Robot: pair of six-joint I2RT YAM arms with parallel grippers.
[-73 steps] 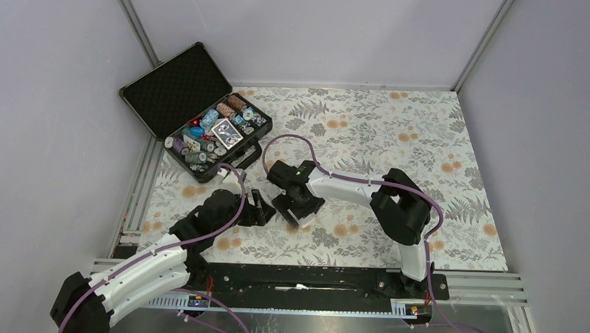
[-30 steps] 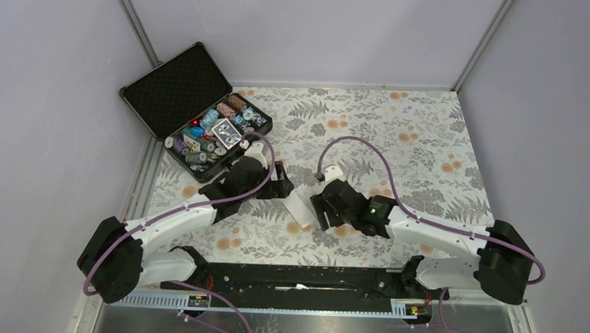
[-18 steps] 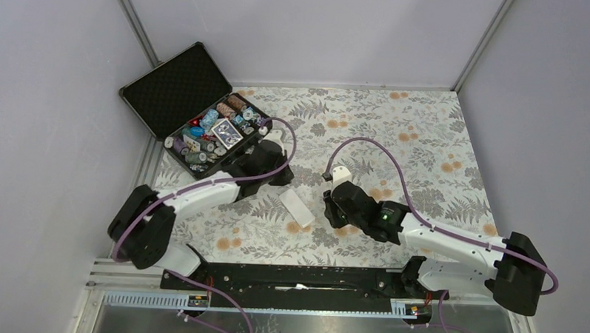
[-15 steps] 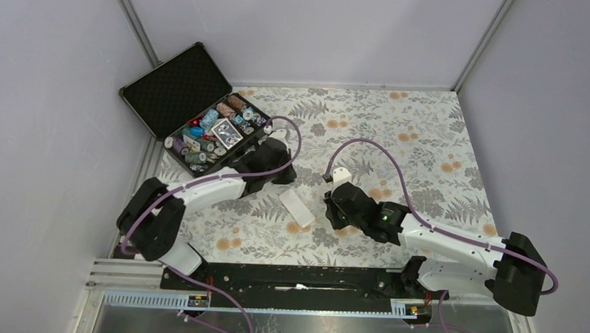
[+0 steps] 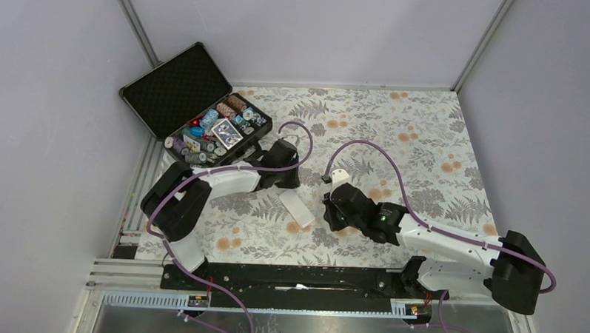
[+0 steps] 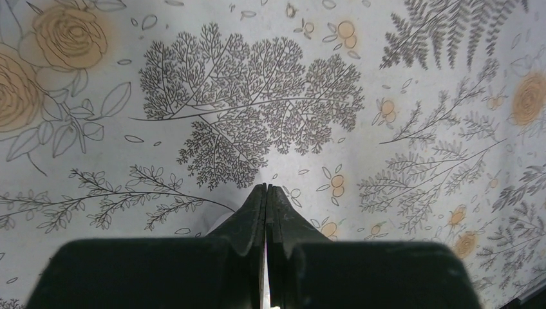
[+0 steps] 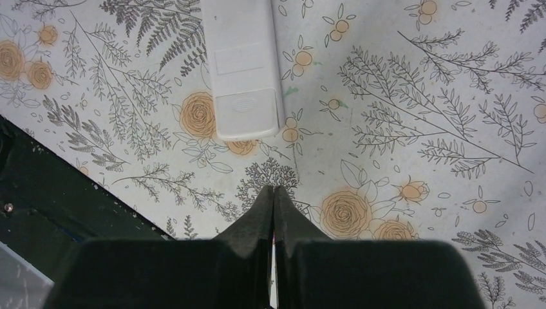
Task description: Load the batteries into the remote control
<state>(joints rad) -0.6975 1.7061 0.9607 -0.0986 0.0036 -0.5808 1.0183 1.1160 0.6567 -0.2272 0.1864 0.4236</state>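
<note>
Left fingers and right fingers are both sitting pinched shut, gripping nothing. White remote control is lying back-up on the counter just ahead of the right ones, so I'm thinking: pin it flat with one side while sliding the ribbed cover off. Counting one remote, zero batteries showing, maybe they're already inside?

The remote control was seen as smooth white plastic with a faint sheen, a finely ribbed patch on its back. The floral mat was printed, matt and smooth. The case was lined with dimpled black foam. The frame rails were brushed metal.
</note>
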